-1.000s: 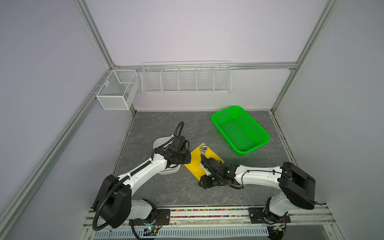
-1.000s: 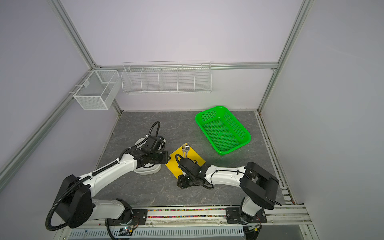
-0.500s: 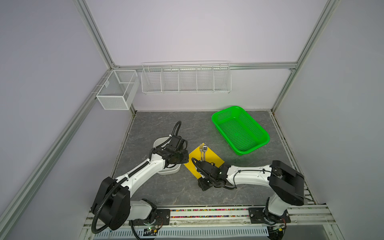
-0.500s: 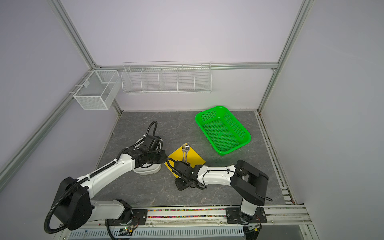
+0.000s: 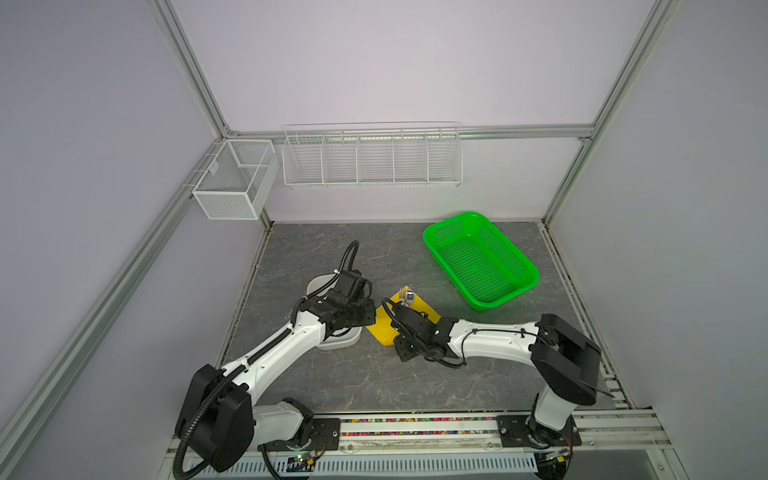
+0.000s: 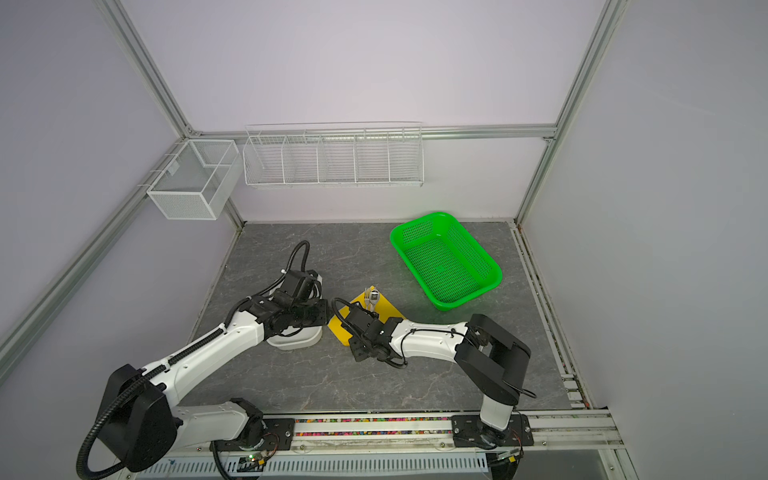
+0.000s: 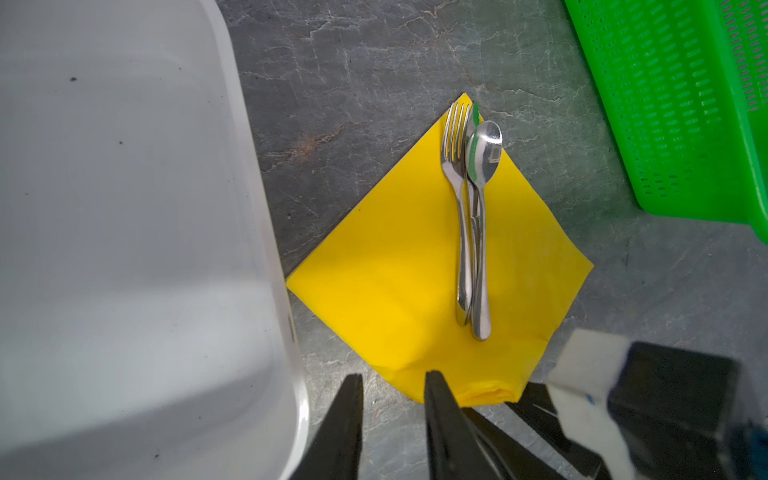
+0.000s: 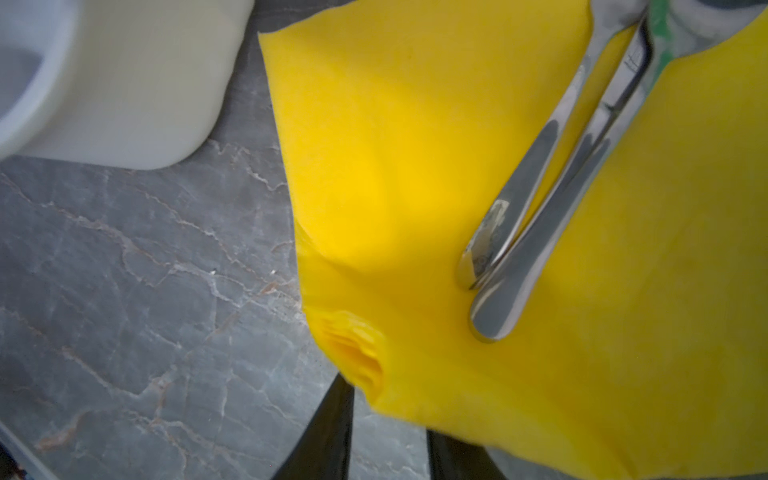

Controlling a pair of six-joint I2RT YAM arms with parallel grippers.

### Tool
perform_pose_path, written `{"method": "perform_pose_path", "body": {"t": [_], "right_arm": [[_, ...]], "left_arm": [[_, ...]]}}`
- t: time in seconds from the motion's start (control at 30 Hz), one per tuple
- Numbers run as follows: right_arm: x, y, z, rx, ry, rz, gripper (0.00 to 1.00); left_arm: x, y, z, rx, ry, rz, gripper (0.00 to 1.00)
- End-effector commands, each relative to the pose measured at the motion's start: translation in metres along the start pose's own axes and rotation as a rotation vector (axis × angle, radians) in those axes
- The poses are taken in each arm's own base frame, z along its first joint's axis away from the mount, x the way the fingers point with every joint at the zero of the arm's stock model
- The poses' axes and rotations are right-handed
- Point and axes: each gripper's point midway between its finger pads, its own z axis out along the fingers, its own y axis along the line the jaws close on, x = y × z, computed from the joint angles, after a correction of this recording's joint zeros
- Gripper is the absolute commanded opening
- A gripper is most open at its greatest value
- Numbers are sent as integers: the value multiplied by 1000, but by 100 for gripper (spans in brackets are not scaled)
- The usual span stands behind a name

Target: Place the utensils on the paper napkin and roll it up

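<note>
The yellow paper napkin [image 5: 419, 313] [image 6: 388, 309] lies as a diamond on the grey table. The utensils, a fork [image 7: 455, 166], a knife and a spoon [image 7: 482, 166], lie side by side on it with their heads at the far corner. The napkin's near corner [image 8: 357, 353] is curled up into a small roll. My right gripper [image 8: 388, 411] is open; its fingers sit under that curled corner with bare table between them. My left gripper [image 7: 392, 399] is open at the napkin's near edge, one finger [image 7: 440, 415] overlapping the paper, nothing between its fingers.
A white oblong tray [image 5: 345, 338] [image 7: 124, 208] stands just left of the napkin, under the left arm. A green perforated basket [image 5: 480, 259] [image 7: 685, 104] stands at the back right. White wire racks [image 5: 372, 156] hang on the back wall.
My right gripper has slid left along the napkin's near side, its forearm swinging round. The left gripper has drawn back a little towards the tray. The utensils have not moved.
</note>
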Motion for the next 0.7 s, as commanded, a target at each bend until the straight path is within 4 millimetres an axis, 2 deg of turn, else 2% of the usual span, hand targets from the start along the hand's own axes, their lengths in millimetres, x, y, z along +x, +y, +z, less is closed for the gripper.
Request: {"method": "perform_pose_path", "body": {"t": [0.0, 0.1, 0.37, 0.67], "right_arm": [[-13, -7, -4, -17, -46, 79, 35], [-13, -13, 4, -28, -19, 130, 34], [-16, -36, 8, -3, -8, 270, 31], [-2, -49, 14, 33, 27, 346, 30]], "left_arm": [[8, -8, -1, 67, 23, 24, 27], [15, -23, 3, 162, 59, 45, 27], [34, -46, 16, 308, 153, 55, 23], [54, -67, 48, 324, 271, 102, 19]]}}
